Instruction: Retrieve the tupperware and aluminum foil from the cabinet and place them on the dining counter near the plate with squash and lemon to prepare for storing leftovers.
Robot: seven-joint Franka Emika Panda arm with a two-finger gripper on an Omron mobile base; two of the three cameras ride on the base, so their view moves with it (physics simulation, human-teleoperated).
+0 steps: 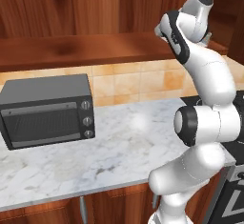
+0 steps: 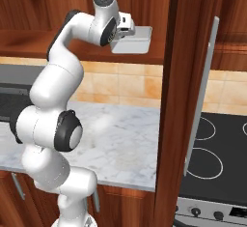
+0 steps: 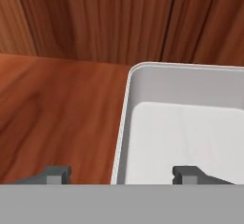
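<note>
The tupperware (image 3: pixel 186 132) sits on the cabinet (image 3: pixel 62 118) shelf, nothing visible inside. The hand (image 3: pixel 119 173) stands wide, fingers straddling its left wall without gripping.

A container (image 2: pixel 132 40) sits on the shelf (image 1: pixel 81 49) of a wall cabinet (image 2: pixel 171 100), above a worktop (image 1: pixel 109 147). The gripper (image 3: pixel 121 173) straddles the container's near left wall, one fingertip (image 3: pixel 57 173) outside over the shelf, the other inside the container. On the worktop, a toaster oven stands to the left against the tiled wall (image 1: pixel 138 82). A stove (image 2: pixel 217 158) lies to the right of the worktop, beyond the open cabinet door.
</note>
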